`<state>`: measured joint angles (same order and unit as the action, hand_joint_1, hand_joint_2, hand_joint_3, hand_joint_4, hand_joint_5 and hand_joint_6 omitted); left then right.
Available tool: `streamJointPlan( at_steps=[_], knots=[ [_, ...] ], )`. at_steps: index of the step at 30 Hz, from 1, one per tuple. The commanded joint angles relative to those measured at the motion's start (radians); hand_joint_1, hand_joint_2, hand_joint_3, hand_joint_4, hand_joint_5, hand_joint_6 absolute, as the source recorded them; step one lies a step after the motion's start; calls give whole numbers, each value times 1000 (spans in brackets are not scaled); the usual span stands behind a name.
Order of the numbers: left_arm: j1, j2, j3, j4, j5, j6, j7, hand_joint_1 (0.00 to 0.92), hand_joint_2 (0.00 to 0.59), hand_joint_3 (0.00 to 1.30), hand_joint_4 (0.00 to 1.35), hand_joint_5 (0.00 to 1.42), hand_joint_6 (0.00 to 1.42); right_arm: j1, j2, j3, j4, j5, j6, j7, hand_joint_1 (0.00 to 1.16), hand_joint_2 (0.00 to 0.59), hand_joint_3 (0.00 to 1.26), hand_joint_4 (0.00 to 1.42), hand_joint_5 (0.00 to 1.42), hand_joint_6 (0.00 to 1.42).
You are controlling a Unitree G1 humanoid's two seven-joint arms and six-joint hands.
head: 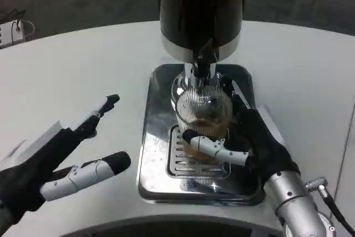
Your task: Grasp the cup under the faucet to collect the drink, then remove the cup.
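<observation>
Half done imo: right hand (252,142) open around cup (202,117) under faucet (204,62), some amber drink inside. Left hand (66,162) open, idle over desk (83,70). Gripping and removing cup is left.

A drink dispenser (201,9) stood at the far middle of the round table (83,70), its faucet (203,62) reaching down over a metal drip tray (158,154) set in front of it. On the tray's slotted grate (180,159), directly beneath the faucet, sat a ribbed glass cup (202,112) with some drink in its lower part. The right hand (249,137) lay on the tray's right side, open around the cup, one finger crossing its near face. The left hand (61,162) was left of the tray, apart from it, fingers spread above the tabletop. A small corded device stood just beyond the far left edge of the table.
</observation>
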<state>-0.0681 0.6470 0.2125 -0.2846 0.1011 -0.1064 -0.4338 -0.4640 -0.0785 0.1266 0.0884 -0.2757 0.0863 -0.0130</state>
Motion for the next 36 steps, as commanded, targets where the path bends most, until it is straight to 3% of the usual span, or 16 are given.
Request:
streamJointPlan(
  at_steps=[1, 21, 29, 36],
  knots=[
    [11, 12, -21, 22, 27, 4, -8, 0, 7, 0, 0, 0, 121, -17, 22, 8, 32, 12, -22, -10, 806, 218, 0, 29, 93, 79],
    [13, 27, -48, 52, 44, 34, -16, 0, 6, 8, 0, 0, 111, -48, 76, 34, 135, -2, -92, -85, 806, 218, 0, 52, 128, 91],
    [18, 27, -57, 64, 43, 39, -24, 0, 6, 23, 0, 2, 121, -43, 139, 32, 200, -10, -166, -193, 857, 218, 135, 187, 270, 227],
    [28, 29, -58, 69, 38, 45, -34, 0, 5, 47, 0, 19, 124, -38, 183, 37, 232, -16, -190, -259, 881, 221, 216, 253, 347, 325]
  ],
)
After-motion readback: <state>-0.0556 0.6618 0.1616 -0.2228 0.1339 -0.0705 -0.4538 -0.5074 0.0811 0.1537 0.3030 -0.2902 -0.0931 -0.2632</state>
